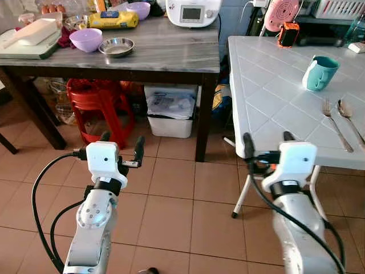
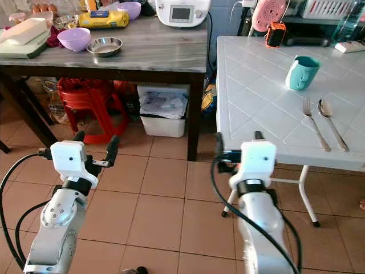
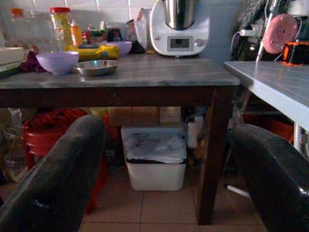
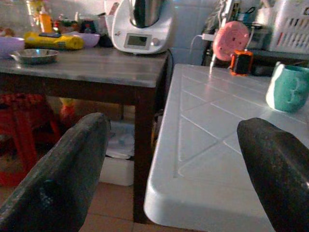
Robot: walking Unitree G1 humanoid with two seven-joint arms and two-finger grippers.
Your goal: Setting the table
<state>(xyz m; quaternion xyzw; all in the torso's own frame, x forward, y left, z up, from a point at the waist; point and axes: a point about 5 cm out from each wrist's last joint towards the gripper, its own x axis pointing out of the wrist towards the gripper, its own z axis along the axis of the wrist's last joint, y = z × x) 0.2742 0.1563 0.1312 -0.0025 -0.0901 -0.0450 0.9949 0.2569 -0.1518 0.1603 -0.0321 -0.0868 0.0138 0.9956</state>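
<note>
Left eye view: we face the grey marble-topped wooden table (image 1: 165,54) and the white tiled plastic table (image 1: 268,97), which bears a teal ceramic mug (image 1: 319,72), steel fork (image 1: 336,125) and spoon (image 1: 349,119). Left gripper (image 1: 121,149) and right gripper (image 1: 268,145) hover spread, empty. Advancing carelessly, we judge, the right gripper could knock the white table's corner and shift the cutlery.

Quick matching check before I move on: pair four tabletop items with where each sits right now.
Things:
1. teal mug
2. fork
3. steel bowl
4. purple bowl

Places:
A. dark grey table, right beside the purple bowl
B. white table, left of the spoon
C. dark grey table, next to the tray
D. white table, beyond the cutlery

Pairs: 1-D, 2-B, 3-A, 4-C
</note>
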